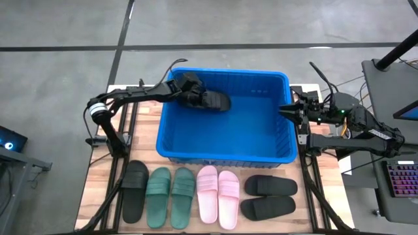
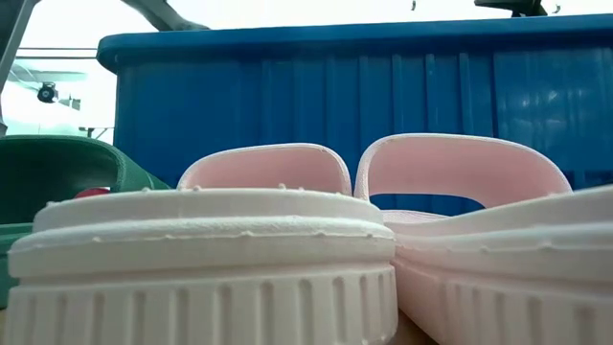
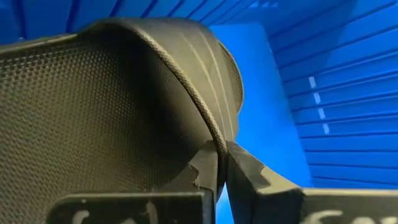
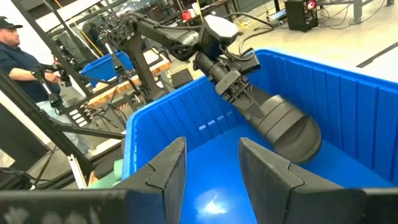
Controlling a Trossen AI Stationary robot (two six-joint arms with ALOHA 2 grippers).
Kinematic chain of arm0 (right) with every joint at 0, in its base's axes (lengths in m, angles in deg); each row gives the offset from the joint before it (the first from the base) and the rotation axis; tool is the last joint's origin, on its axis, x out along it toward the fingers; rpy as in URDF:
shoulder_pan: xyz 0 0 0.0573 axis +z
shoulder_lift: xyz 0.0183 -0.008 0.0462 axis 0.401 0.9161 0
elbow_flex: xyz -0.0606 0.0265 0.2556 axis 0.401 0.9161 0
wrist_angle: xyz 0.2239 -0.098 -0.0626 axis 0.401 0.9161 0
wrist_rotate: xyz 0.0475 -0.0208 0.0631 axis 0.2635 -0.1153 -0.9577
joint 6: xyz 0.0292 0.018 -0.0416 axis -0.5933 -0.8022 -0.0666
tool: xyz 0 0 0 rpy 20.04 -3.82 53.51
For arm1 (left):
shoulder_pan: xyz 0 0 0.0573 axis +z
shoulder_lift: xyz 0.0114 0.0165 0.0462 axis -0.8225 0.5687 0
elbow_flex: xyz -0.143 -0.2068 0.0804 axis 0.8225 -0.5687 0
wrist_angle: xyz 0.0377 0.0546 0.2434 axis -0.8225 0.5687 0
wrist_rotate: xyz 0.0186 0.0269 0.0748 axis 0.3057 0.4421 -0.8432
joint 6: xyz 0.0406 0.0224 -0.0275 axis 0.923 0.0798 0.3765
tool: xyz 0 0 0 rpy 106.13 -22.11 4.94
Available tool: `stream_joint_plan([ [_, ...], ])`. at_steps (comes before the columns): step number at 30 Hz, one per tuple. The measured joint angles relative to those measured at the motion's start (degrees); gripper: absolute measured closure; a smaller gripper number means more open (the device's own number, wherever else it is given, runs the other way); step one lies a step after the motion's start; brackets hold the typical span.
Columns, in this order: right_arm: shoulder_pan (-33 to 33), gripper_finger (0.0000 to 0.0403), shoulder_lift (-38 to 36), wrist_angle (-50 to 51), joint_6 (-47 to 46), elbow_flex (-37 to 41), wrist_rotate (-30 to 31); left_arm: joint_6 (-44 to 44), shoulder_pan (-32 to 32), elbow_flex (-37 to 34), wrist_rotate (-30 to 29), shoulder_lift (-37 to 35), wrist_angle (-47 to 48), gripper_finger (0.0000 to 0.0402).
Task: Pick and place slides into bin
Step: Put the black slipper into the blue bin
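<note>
While the left gripper point(image 1: 193, 93) pinches a black slide point(image 1: 212, 100) by its edge, it holds that slide inside the bin point(image 1: 225, 155), over the bin's far-left corner and clear of the floor as the right wrist view shows. The slide's long axis runs from the fingertips toward the bin's middle, its free end dipping down, so a release should drop it onto bare blue floor. The right gripper point(image 1: 285, 109) waits at the bin's right rim, fingers spread and empty. Along the near edge of the surface lie a lone black slide point(image 1: 134, 190), the dark green pair point(image 1: 171, 196), the pink pair point(image 1: 217, 196) and a black pair point(image 1: 269, 196); the lone black one is nearest the left arm.
</note>
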Motion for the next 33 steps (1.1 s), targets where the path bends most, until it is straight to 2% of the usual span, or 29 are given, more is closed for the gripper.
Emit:
stream_joint_plan([
  [7, 0.0, 0.0264, 0.02, 0.0, 0.0, 0.0, 0.04, -0.37, 2.23, -2.23, 1.81, 0.02, -2.99, 0.0401],
  [13, -0.02, 0.0264, 0.02, 0.0, 0.0, 0.0, 0.08, 0.98, 3.48, -2.91, 6.82, 0.02, -3.18, 0.0401],
  [17, 0.0, 0.0264, 0.02, 0.0, -0.02, 0.0, 1.07, 1.52, 3.77, -2.91, 8.08, 0.04, -4.74, 0.0401],
  [26, -0.02, 0.0264, 0.02, -0.02, -0.15, 0.0, 1.46, 0.63, 4.25, -2.71, 10.8, 5.53, -8.56, 0.0401],
  [33, -0.01, 0.0264, 0.0, -0.02, -1.56, 0.0, 1.46, 0.23, 4.7, -2.75, 12.92, 6.38, -12.47, 0.0401],
])
